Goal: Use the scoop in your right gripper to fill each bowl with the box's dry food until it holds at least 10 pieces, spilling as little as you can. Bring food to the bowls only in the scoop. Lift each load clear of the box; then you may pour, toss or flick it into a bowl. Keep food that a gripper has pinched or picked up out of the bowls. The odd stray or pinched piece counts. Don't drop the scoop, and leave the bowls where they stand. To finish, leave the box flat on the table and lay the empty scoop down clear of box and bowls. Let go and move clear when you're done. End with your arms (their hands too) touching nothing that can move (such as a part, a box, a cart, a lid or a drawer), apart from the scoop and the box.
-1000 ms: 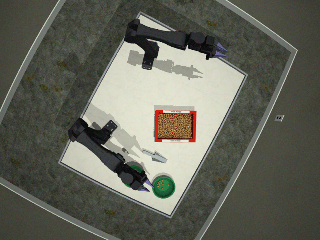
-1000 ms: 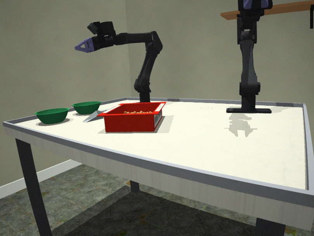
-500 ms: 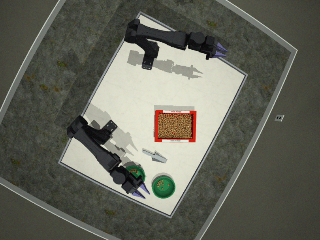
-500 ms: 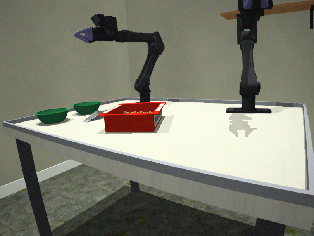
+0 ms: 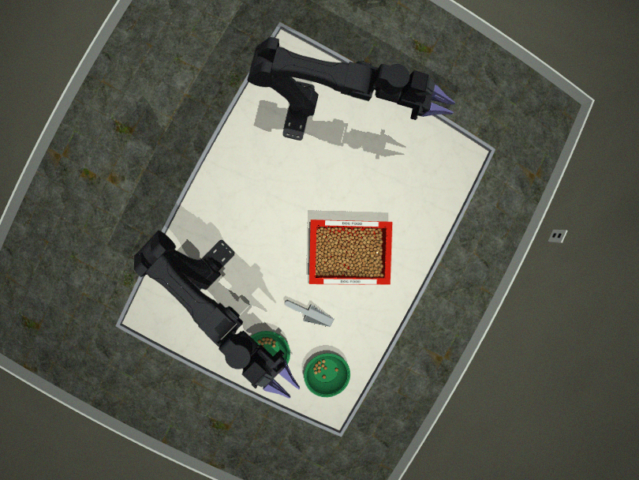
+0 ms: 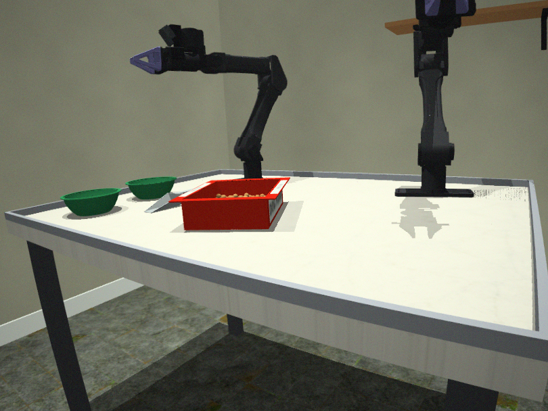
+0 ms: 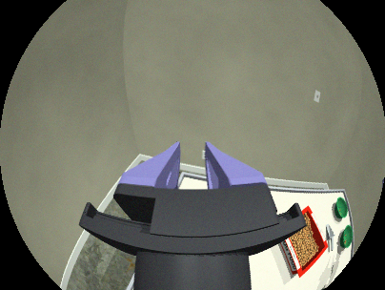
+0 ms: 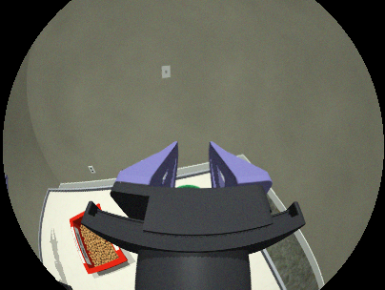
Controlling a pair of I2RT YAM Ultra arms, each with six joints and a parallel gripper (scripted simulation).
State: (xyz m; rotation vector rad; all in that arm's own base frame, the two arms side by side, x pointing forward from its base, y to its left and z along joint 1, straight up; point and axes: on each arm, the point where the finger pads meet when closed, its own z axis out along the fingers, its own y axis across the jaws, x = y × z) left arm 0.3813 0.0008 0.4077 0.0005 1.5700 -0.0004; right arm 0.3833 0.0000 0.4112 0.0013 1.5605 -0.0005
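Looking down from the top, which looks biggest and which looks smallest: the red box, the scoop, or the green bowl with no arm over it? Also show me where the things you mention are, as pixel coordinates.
1. Red box (image 5: 312, 253) (image 6: 225, 214) (image 7: 326, 245) (image 8: 85, 257)
2. Green bowl (image 5: 335, 387) (image 6: 92, 203)
3. Scoop (image 5: 319, 315) (image 6: 160, 203) (image 7: 330, 233)
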